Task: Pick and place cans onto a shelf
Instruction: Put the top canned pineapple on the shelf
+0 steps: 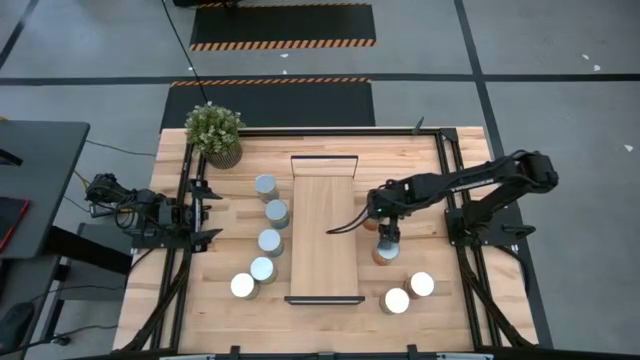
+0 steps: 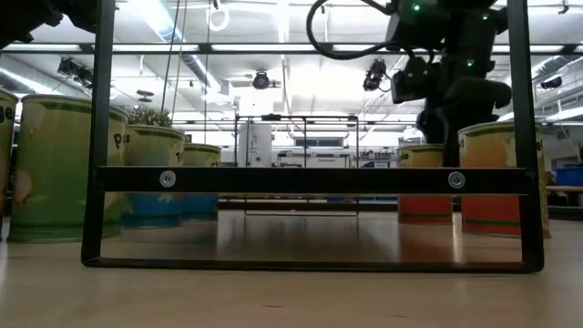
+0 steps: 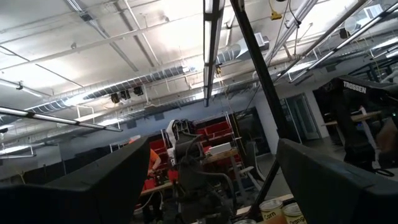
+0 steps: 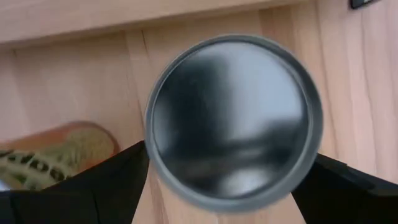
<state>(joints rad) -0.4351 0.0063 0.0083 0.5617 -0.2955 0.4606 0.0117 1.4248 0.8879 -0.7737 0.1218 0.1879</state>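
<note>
The shelf (image 1: pixel 325 240) lies lengthwise in the middle of the table, and its black end frame (image 2: pixel 310 179) fills the low view. My right gripper (image 1: pixel 388 240) points down, shut on an orange-brown can (image 4: pixel 230 118) standing just right of the shelf. A second can (image 4: pixel 56 155) stands close beside it. Two more cans (image 1: pixel 408 292) stand nearer the front right. Several cans (image 1: pixel 268 240) stand in a row left of the shelf. My left gripper (image 1: pixel 205 215) waits open at the table's left edge. My right gripper has the can between its two fingers (image 4: pixel 112 186), one on each side just below the top rim (image 4: pixel 151 149). The fingers come from above, pointing down. The can's round top hides the fingertips. The can (image 2: pixel 492 178) stands upright with its bottom on the table.
A potted plant (image 1: pixel 215 130) stands at the far left corner. Black frame rails (image 1: pixel 185 200) run along the left and right table edges. The shelf top is bare. There is free tabletop between the shelf and the right rail, beyond the cans.
</note>
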